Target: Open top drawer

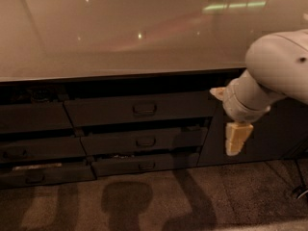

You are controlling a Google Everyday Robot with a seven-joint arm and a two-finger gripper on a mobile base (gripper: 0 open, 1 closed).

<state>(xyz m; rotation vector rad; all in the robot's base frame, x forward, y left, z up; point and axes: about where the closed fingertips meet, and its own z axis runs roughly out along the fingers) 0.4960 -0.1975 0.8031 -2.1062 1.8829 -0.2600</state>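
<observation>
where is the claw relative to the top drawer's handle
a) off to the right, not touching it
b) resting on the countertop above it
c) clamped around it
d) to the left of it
a: the claw hangs well to the right of the top drawer, apart from its handle.
</observation>
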